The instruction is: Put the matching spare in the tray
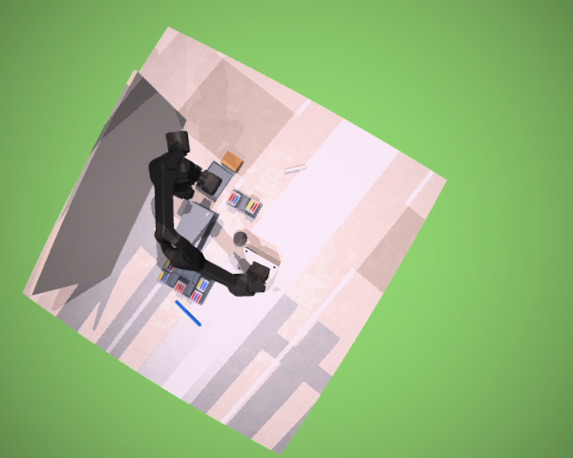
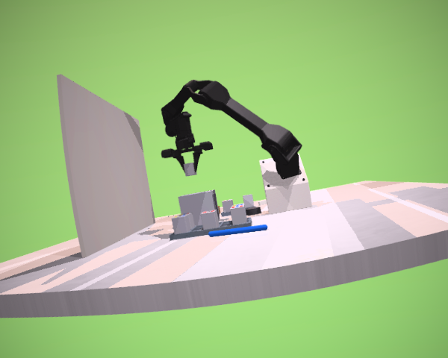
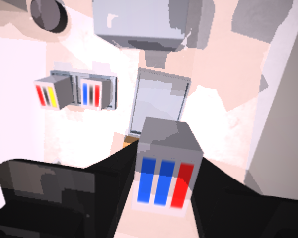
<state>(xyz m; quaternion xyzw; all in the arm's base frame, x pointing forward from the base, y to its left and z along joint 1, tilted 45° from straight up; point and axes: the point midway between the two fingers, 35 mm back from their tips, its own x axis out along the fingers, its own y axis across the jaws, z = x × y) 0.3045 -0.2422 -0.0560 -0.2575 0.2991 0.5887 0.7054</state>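
My gripper (image 2: 190, 170) (image 3: 162, 148) is shut on a grey block held high above the table. The block's face in the wrist view (image 3: 164, 182) shows two blue stripes and one red. The grey tray (image 1: 225, 172) (image 3: 159, 106) lies beyond the block in the wrist view, and no object shows in its visible part. In the top view the gripper partly covers the tray. A large grey box (image 1: 196, 220) (image 2: 196, 203) (image 3: 139, 17) stands beside it; its printed code does not show. Several striped spares, one with two blue stripes and a red (image 1: 196, 297), stand in a rack under the arm.
A small rack holds two striped blocks (image 3: 46, 95) (image 3: 91, 94). An orange block (image 1: 231, 161) adjoins the tray. A dark round object (image 1: 240, 239) (image 2: 253, 210), a blue rod (image 1: 188, 313) (image 2: 237, 230) and a white strip (image 1: 295, 169) lie around. A tall panel (image 1: 114, 182) (image 2: 104, 169) stands at one side.
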